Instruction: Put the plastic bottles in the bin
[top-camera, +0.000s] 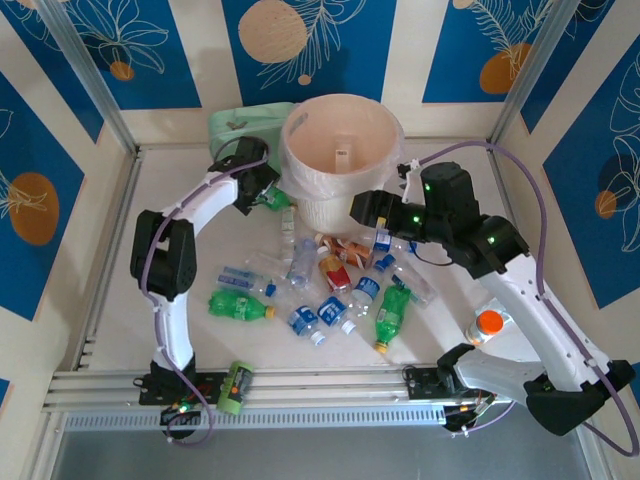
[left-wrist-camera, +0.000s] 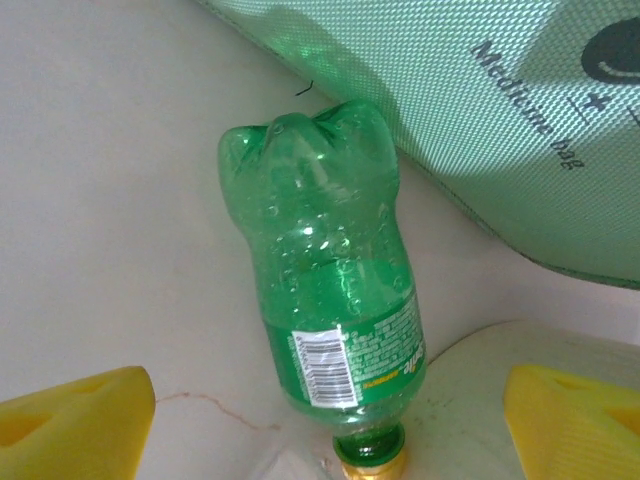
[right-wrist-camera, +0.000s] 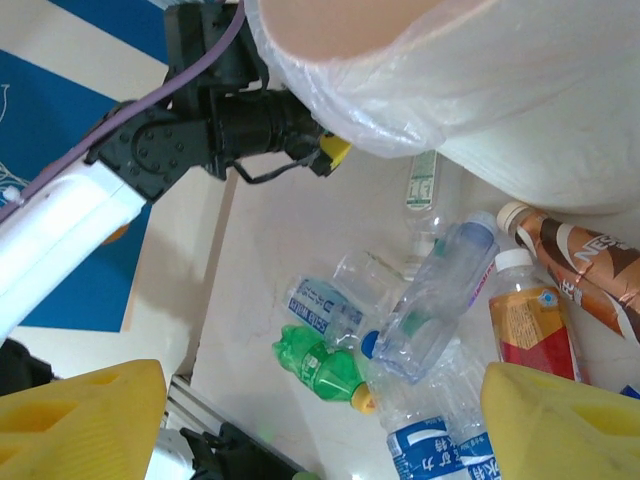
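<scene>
L gripper (left-wrist-camera: 325, 418) jaws wide, green bottle (left-wrist-camera: 320, 280) lying on table (left-wrist-camera: 100, 200) btwn the fingers, untouched, cap away from the wrist, next to green pouch (left-wrist-camera: 480, 120). R gripper (right-wrist-camera: 320, 420) wide too, empty, hovering beside bin (top-camera: 300, 170). Other bottles (top-camera: 330, 285) scattered in front of bin.

A green bottle (left-wrist-camera: 320, 290) lies on the pale tabletop (left-wrist-camera: 110, 200), its base toward the top and its yellow cap (left-wrist-camera: 370, 462) at the bottom edge. The left tool (left-wrist-camera: 330, 410) is spread wide, its yellow fingers (left-wrist-camera: 80, 420) clear of the bottle on either side. A green mesh pouch (left-wrist-camera: 480, 130) lies just beside the base.
</scene>
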